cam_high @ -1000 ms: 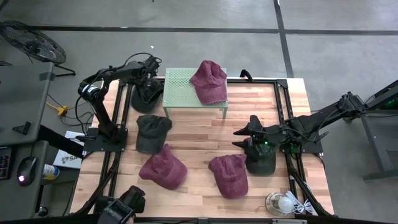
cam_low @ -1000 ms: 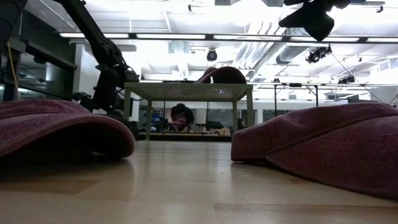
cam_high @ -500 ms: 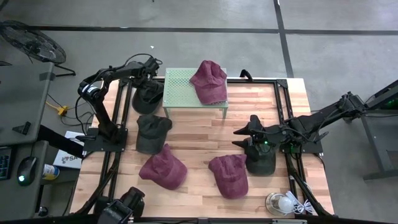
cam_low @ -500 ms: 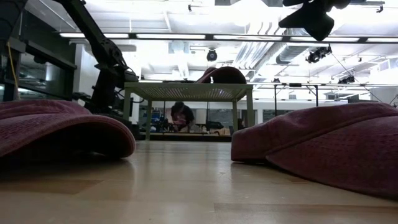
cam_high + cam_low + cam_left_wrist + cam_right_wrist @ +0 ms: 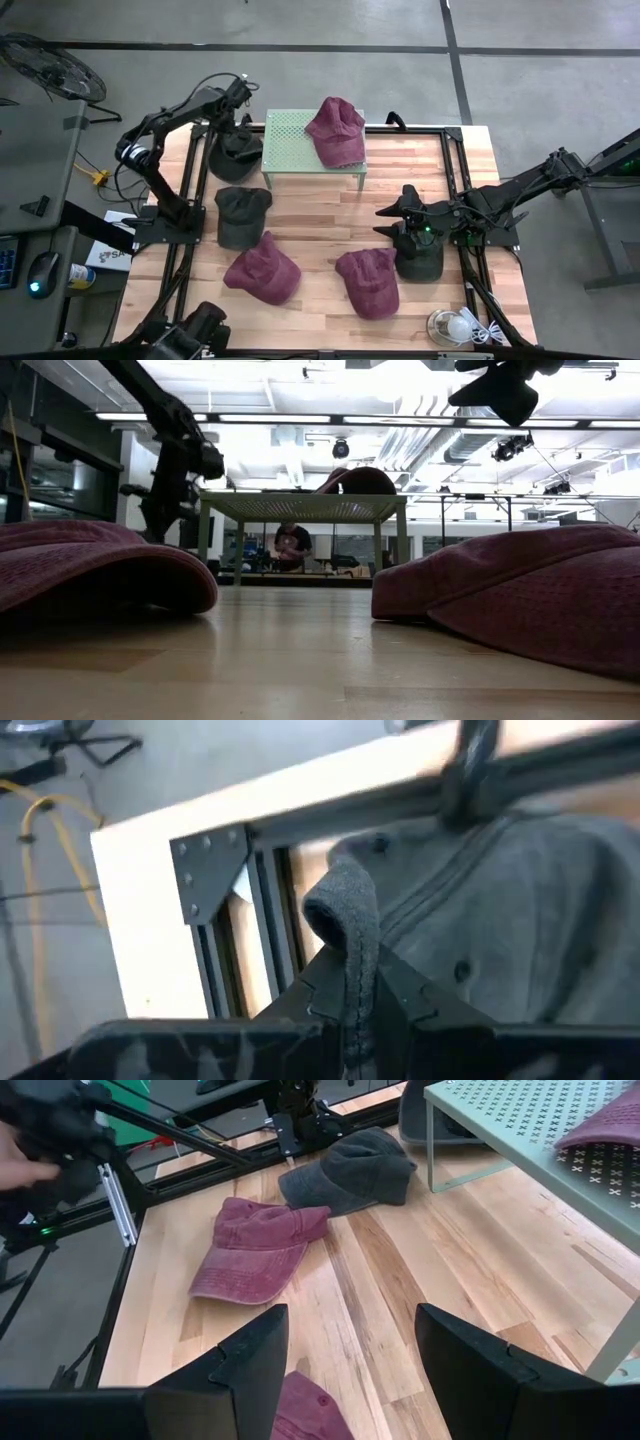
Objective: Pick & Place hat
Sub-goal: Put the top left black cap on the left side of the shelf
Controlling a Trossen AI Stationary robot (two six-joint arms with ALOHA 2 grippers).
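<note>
At the bench's (image 5: 420, 160) far left corner, a soft, light dark cap (image 5: 500, 910) is pinched by its folded edge in the left jaws; the right jaws are held wide and empty.

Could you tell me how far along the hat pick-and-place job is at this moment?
Done: one maroon hat already lies on the green rack. In hand: the left gripper is shut on a fold of the dark grey hat beside the rack. Left: another grey hat, two maroon hats and a dark one under the waiting, open right gripper lie on the table.
</note>
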